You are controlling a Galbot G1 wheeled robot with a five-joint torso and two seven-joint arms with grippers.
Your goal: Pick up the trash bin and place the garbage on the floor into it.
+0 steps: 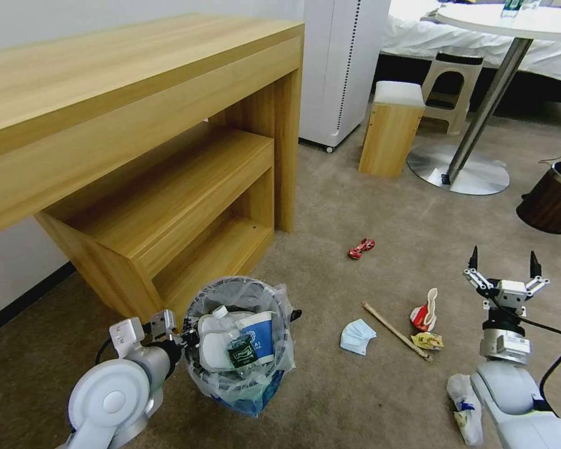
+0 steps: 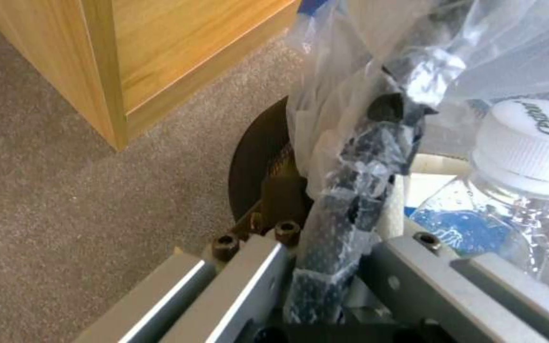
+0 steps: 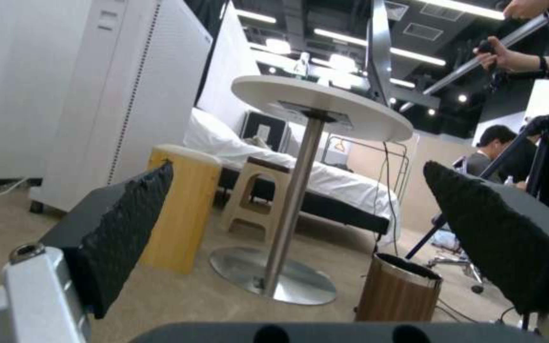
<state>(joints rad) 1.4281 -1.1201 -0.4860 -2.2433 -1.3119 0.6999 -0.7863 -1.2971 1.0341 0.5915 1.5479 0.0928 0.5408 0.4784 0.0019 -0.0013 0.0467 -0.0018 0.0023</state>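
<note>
The trash bin (image 1: pixel 240 293), a dark wire bin lined with a crinkly clear bag, is at the lower left, just in front of the wooden desk. It holds a white slipper, a plastic bottle (image 2: pixel 529 157) and a blue-white cup. My left gripper (image 1: pixel 179 337) is shut on its bag-wrapped rim (image 2: pixel 357 190). Garbage lies on the beige floor (image 1: pixel 355 206): a red wrapper (image 1: pixel 361 248), a wooden stick (image 1: pixel 396 330), a red paper cup (image 1: pixel 424 313), a yellow wrapper (image 1: pixel 427 340), a folded blue-white face mask (image 1: pixel 357 337) and a crushed bottle (image 1: pixel 464 408). My right gripper (image 1: pixel 503 267) stands open and empty above the floor at the right, fingers (image 3: pixel 128 228) wide apart.
A wooden desk (image 1: pixel 137 125) with shelves stands at the left, close to the bin. A wooden stool (image 1: pixel 389 128), a round table's steel base (image 1: pixel 461 174) and a brown wood-grain bin (image 1: pixel 551 196) stand farther back right.
</note>
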